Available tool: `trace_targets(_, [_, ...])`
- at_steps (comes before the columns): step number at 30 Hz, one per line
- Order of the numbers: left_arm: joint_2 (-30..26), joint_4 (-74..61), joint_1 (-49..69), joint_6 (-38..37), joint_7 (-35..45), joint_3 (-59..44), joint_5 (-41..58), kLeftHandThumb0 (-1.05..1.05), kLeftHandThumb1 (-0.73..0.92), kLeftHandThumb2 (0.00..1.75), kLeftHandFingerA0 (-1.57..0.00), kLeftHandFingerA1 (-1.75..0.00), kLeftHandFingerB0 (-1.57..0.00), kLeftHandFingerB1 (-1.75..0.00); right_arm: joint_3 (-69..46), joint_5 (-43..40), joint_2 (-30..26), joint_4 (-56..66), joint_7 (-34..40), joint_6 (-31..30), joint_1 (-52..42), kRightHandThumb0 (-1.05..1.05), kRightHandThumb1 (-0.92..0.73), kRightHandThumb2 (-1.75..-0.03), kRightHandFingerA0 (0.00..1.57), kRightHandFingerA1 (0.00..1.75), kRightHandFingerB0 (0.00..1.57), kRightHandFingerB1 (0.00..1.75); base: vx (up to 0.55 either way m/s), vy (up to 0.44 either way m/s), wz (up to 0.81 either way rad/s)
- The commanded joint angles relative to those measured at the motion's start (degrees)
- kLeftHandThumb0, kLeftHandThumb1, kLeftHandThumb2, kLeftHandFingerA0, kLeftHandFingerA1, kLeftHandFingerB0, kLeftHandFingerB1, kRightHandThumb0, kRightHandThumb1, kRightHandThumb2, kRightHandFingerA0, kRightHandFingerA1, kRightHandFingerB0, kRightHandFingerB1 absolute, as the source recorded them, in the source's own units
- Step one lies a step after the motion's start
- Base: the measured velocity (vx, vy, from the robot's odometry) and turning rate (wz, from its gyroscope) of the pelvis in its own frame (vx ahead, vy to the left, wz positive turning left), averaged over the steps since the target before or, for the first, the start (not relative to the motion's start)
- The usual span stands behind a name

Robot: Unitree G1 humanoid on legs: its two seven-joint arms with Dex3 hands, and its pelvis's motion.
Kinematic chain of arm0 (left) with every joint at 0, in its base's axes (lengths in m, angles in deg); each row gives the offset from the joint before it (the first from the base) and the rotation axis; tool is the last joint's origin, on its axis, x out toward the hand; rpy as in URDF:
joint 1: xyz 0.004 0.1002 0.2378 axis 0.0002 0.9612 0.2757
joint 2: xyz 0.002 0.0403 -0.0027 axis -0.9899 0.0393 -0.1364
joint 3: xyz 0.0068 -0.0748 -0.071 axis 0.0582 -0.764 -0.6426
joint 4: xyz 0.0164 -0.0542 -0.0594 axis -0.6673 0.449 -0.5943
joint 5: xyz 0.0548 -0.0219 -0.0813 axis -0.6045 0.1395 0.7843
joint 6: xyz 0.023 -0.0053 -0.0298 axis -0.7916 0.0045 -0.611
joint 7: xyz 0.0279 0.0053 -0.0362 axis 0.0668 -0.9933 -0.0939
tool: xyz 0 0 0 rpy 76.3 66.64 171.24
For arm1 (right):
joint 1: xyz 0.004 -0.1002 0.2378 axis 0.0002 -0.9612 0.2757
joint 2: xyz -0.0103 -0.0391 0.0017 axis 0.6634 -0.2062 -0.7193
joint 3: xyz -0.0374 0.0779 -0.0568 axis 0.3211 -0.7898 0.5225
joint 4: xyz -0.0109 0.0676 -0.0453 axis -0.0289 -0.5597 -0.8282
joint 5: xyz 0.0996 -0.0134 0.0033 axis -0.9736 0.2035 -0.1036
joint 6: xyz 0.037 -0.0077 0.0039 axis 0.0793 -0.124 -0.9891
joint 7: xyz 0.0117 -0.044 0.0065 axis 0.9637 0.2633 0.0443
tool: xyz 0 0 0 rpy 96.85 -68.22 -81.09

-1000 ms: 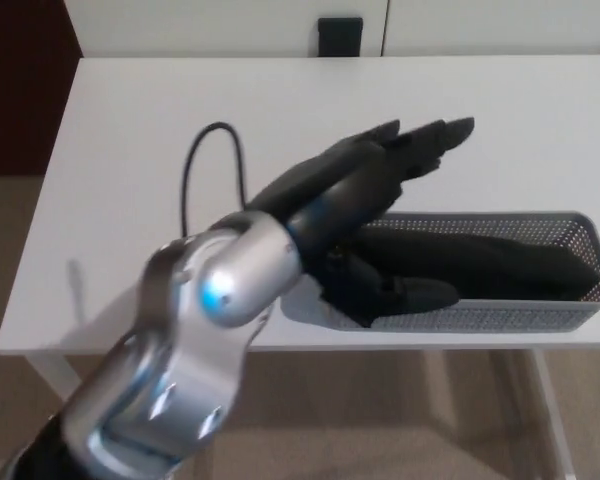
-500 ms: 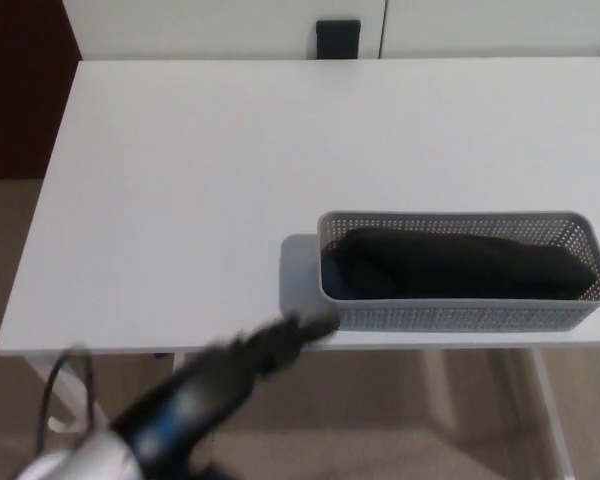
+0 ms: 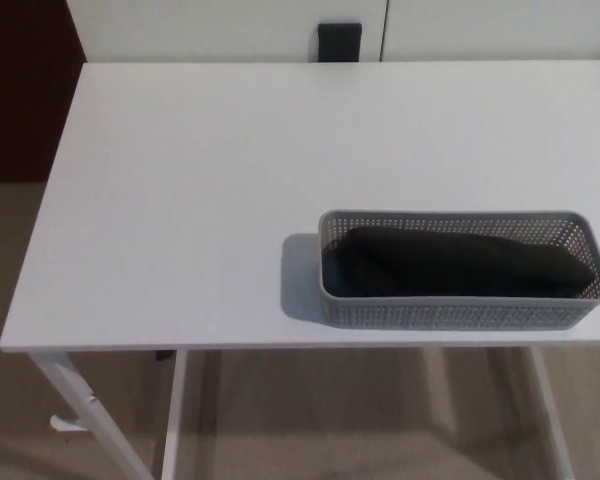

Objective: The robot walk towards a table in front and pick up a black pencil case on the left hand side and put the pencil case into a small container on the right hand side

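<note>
Black, soft, rumpled pencil case [image 3: 460, 262] lies lengthwise inside grey mesh container [image 3: 450, 312], filling it; neither robot hand in view.

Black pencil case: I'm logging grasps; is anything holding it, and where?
Nothing holds it. The black soft pencil case lies in the grey mesh plastic container; neither hand shows.

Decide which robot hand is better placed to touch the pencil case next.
Right, tentatively: the pencil case lies inside the container, at the right of the table. Neither hand is in view.
</note>
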Motion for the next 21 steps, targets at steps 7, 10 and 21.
trace_targets(7, [9.3,47.5,-19.3,-17.2,-17.4,-8.3,3.8,-0.36,0.33,0.92,-0.01,-0.51,0.00,-0.49,-4.2,-3.9,1.8,-2.5,3.6,4.8,-0.7,-0.53,-0.59,-0.57,0.44,0.46,0.30,0.38,0.00,0.000,0.00])
trace_targets(10, [7.3,56.7,-22.3,-20.5,-19.8,-6.6,0.8,-0.37,0.29,0.91,-0.02,-0.52,0.00,-0.49,-4.2,-3.9,2.0,-2.0,3.4,4.5,-0.5,-0.52,-0.59,-0.57,0.45,0.46,0.31,0.38,0.00,0.000,0.00])
trace_targets(21, [6.2,62.0,-25.1,-26.6,-21.6,-9.3,2.7,-0.69,0.46,0.78,-0.13,-0.48,-0.10,-0.39,-4.7,-3.4,2.0,-3.0,3.6,4.9,2.3,-0.54,-0.57,-0.56,0.47,0.48,0.32,0.40,0.00,0.000,0.00])
